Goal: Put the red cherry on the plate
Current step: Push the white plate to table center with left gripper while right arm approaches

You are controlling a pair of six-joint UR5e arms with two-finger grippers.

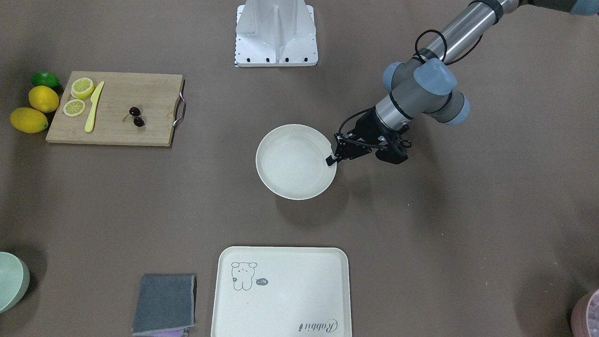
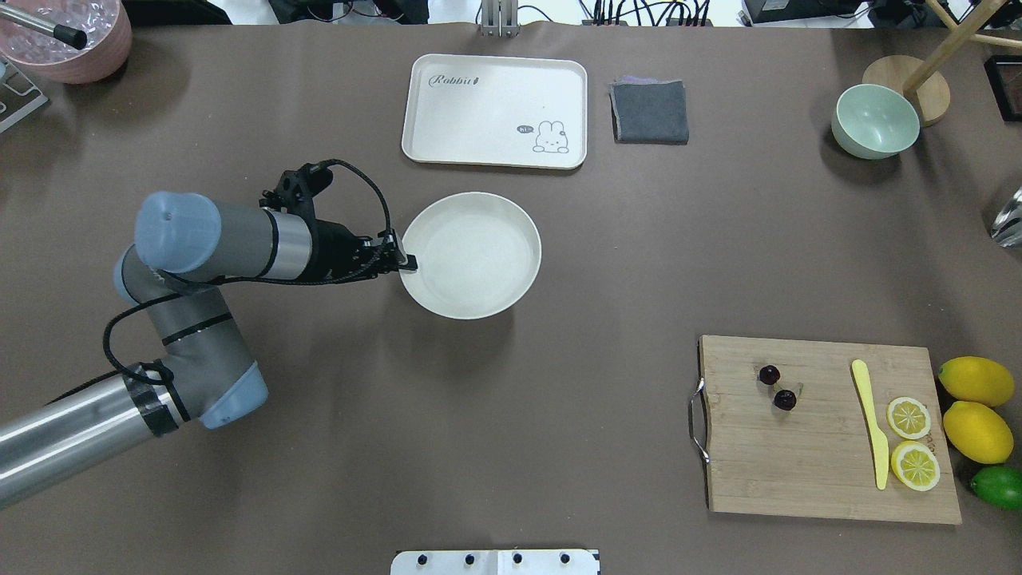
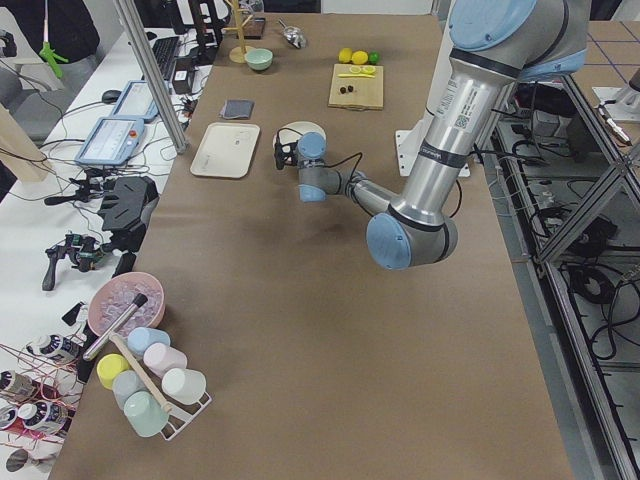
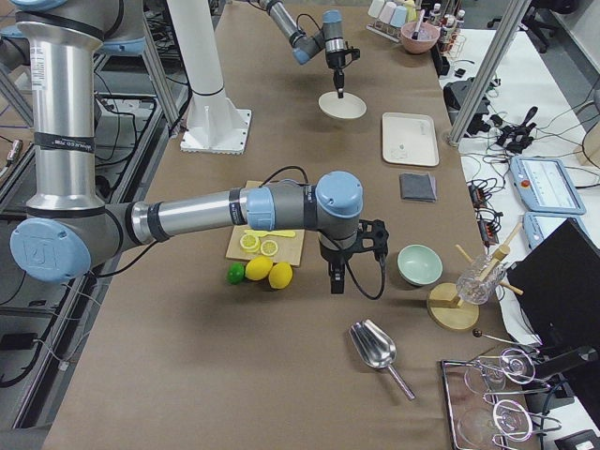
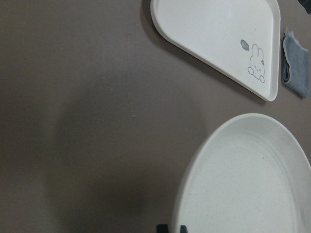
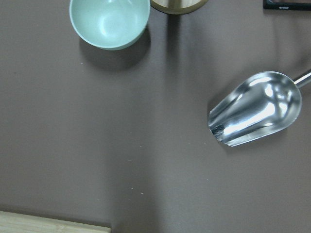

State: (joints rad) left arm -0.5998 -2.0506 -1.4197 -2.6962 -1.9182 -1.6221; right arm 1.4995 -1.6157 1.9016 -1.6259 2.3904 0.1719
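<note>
The red cherry (image 1: 136, 117) (image 2: 777, 387), a dark pair joined by thin stems, lies on the wooden cutting board (image 2: 798, 463) on the robot's right, with no gripper near it. The round cream plate (image 1: 296, 196) (image 2: 469, 315) is held above the table's middle. My left gripper (image 1: 331, 160) (image 2: 407, 262) points down at the plate's left rim. In the left wrist view its fingertips (image 5: 163, 228) stand close together with the plate (image 5: 252, 184) rim between them. My right gripper (image 4: 336, 281) hangs past the lemons, and I cannot tell whether it is open or closed.
The board also holds a yellow knife (image 2: 870, 423) and lemon slices (image 2: 910, 443), with lemons (image 2: 976, 382) and a lime (image 2: 998, 487) beside it. A rabbit tray (image 2: 495, 108), a grey cloth (image 2: 650, 112) and a green bowl (image 2: 875, 120) line the far side. A metal scoop (image 6: 255, 109) lies below the right wrist.
</note>
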